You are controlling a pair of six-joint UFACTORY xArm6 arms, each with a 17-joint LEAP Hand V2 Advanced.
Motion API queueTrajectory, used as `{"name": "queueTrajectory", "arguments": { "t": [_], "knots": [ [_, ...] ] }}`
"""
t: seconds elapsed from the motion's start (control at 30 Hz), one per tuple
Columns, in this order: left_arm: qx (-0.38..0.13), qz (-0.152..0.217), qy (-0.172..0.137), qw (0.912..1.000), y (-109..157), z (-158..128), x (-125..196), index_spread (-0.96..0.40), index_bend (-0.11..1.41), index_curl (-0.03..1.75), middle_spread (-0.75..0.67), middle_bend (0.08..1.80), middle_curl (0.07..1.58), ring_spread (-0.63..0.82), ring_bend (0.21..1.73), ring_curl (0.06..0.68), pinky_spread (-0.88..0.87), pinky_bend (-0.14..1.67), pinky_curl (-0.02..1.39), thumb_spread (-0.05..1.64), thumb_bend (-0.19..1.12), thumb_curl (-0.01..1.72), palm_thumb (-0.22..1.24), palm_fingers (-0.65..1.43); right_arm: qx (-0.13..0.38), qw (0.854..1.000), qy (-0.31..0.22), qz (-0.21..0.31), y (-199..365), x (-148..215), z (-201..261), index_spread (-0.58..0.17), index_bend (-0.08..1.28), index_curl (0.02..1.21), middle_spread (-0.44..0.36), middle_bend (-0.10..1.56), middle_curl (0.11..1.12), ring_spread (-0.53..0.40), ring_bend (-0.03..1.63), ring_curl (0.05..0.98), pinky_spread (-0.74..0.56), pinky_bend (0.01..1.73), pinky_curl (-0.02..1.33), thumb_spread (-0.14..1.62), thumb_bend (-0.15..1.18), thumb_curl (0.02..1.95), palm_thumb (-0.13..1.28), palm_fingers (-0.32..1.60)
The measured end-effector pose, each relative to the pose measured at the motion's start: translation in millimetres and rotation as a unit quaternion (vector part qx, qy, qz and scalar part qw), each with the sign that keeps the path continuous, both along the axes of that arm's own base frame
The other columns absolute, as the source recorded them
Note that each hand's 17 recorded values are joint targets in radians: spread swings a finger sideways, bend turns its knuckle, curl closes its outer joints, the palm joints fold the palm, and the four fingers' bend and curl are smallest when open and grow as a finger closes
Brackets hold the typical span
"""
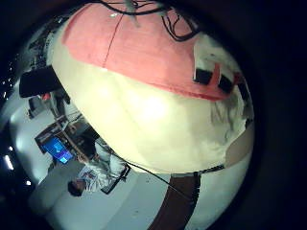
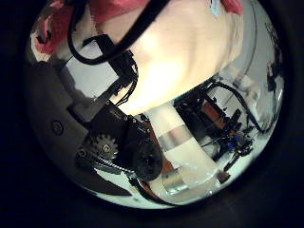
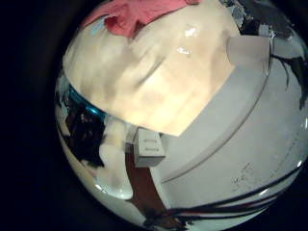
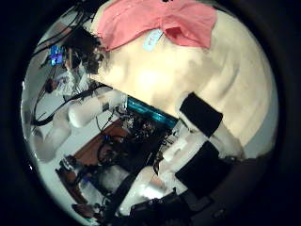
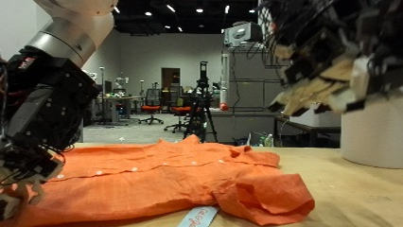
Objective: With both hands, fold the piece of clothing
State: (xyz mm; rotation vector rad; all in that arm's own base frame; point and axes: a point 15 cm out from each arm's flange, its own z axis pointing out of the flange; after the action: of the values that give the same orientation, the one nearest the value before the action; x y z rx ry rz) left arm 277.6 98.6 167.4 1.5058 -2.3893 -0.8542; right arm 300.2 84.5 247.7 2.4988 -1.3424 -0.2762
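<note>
An orange button-up garment (image 5: 164, 175) lies spread flat on the light wooden table (image 5: 359, 194), with one corner folded over near a white label (image 5: 198, 218). My left hand (image 5: 38, 113) is low at the garment's edge, its fingers relaxed and by the cloth, gripping nothing. My right hand (image 5: 334, 57) hangs high above the table's other side, fingers loose and empty. The garment shows in the left little finger side palm view (image 1: 134, 48), in the right thumb side palm view (image 4: 155, 24) and in the right little finger side palm view (image 3: 140, 14).
Bare table (image 4: 198, 75) lies between the garment and the right hand. The table's edge (image 3: 192, 120) shows in the right little finger side palm view, with a white box (image 3: 149, 144) beside it. Chairs and a tripod (image 5: 201, 104) stand beyond the table.
</note>
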Motion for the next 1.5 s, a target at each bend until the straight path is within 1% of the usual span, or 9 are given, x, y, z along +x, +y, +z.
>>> {"name": "queueTrajectory", "arguments": {
  "t": [0.17, 0.4, 0.7, 0.93, 1.0, 1.07, 1.1, 1.33, 1.5],
  "knots": [
    [-0.001, 0.001, 0.0, 1.0, 0.4, -0.4, -0.9, -0.61, 0.44, 0.63, -0.52, 1.03, 0.57, -0.56, 0.9, 0.417, -0.76, 0.92, 0.43, 1.04, -0.01, 0.78, 0.79, 1.18, -0.023, 0.999, 0.031, 0.011, 0.7, 13.4, -46.3, -0.238, 0.15, 0.31, -0.002, 0.23, 0.37, 0.117, 0.32, 0.205, 0.24, 0.28, 0.29, 1.08, -0.03, 0.32, 0.7, 0.16],
    [-0.001, 0.005, 0.002, 1.0, 3.6, -1.4, -3.5, -0.61, 0.43, 0.66, -0.52, 1.03, 0.56, -0.56, 0.9, 0.423, -0.76, 0.92, 0.44, 1.05, 0.0, 0.8, 0.79, 1.17, -0.07, 0.997, -0.018, -0.008, 0.3, 54.7, -83.0, -0.161, 0.14, 0.28, 0.038, 0.23, 0.37, 0.126, 0.36, 0.225, 0.2, 0.28, 0.29, 1.01, -0.04, 0.31, 0.62, 0.17],
    [-0.008, 0.005, 0.002, 1.0, 7.0, 0.1, -4.5, -0.62, 0.4, 0.7, -0.52, 1.05, 0.55, -0.56, 0.9, 0.43, -0.77, 0.92, 0.43, 1.06, -0.01, 0.83, 0.78, 1.17, -0.079, 0.996, -0.047, -0.008, 23.9, 72.4, -103.2, -0.167, 0.14, 0.26, -0.005, 0.33, 0.41, -0.054, 0.57, 0.29, -0.03, 0.32, 0.29, 0.96, -0.02, 0.34, 0.67, 0.43],
    [-0.009, 0.002, -0.003, 1.0, 7.0, 2.9, -0.6, -0.62, 0.38, 0.72, -0.52, 1.05, 0.55, -0.56, 0.9, 0.433, -0.77, 0.92, 0.43, 1.06, -0.01, 0.85, 0.78, 1.17, -0.107, 0.993, -0.047, 0.003, 23.0, 76.7, -111.6, -0.247, 0.14, 0.22, -0.103, 0.38, 0.45, -0.255, 0.85, 0.38, -0.44, 0.71, 0.38, 0.93, -0.01, 0.37, 0.77, 0.86],
    [-0.012, -0.001, -0.004, 0.9999, 7.0, 4.4, -0.3, -0.62, 0.38, 0.73, -0.52, 1.05, 0.55, -0.56, 0.9, 0.433, -0.77, 0.92, 0.43, 1.06, -0.01, 0.85, 0.78, 1.17, -0.114, 0.993, -0.039, 0.005, 20.8, 73.4, -112.5, -0.306, 0.25, 0.27, -0.149, 0.49, 0.5, -0.287, 0.89, 0.411, -0.51, 0.79, 0.41, 0.92, 0.0, 0.39, 0.83, 1.16],
    [-0.012, -0.002, -0.007, 0.9999, 7.6, 7.0, 1.2, -0.63, 0.37, 0.73, -0.52, 1.05, 0.55, -0.56, 0.9, 0.434, -0.77, 0.92, 0.43, 1.06, -0.01, 0.85, 0.78, 1.17, -0.117, 0.993, -0.033, 0.005, 18.9, 70.6, -112.2, -0.333, 0.36, 0.32, -0.159, 0.59, 0.55, -0.288, 0.92, 0.443, -0.51, 0.84, 0.45, 0.92, 0.0, 0.4, 0.86, 1.31],
    [-0.013, -0.002, -0.007, 0.9999, 8.2, 8.2, 1.5, -0.63, 0.37, 0.73, -0.52, 1.05, 0.55, -0.56, 0.9, 0.434, -0.77, 0.91, 0.43, 1.06, -0.01, 0.86, 0.78, 1.17, -0.12, 0.992, -0.03, 0.005, 17.7, 68.6, -112.0, -0.341, 0.49, 0.38, -0.162, 0.7, 0.6, -0.277, 0.95, 0.468, -0.48, 0.88, 0.48, 0.93, 0.0, 0.41, 0.89, 1.41],
    [-0.021, -0.001, -0.005, 0.9998, 13.6, 23.0, -3.3, -0.64, 0.36, 0.75, -0.52, 1.06, 0.54, -0.56, 0.9, 0.436, -0.77, 0.91, 0.43, 1.06, -0.01, 0.87, 0.78, 1.17, -0.13, 0.991, -0.015, 0.003, 6.5, 55.2, -87.8, -0.32, 0.89, 0.58, -0.142, 1.05, 0.72, -0.251, 1.14, 0.57, -0.38, 1.11, 0.62, 1.06, 0.04, 0.47, 1.04, 1.29],
    [-0.033, -0.004, 0.006, 0.9994, 11.0, 36.2, -15.1, -0.64, 0.35, 0.76, -0.52, 1.06, 0.54, -0.56, 0.89, 0.437, -0.77, 0.91, 0.44, 1.06, -0.01, 0.88, 0.78, 1.17, -0.147, 0.989, 0.026, -0.007, -14.8, 23.8, -50.5, -0.296, 0.99, 0.66, -0.131, 1.15, 0.75, -0.238, 1.22, 0.624, -0.33, 1.19, 0.68, 1.13, 0.04, 0.49, 1.07, 1.19]
  ]
}}
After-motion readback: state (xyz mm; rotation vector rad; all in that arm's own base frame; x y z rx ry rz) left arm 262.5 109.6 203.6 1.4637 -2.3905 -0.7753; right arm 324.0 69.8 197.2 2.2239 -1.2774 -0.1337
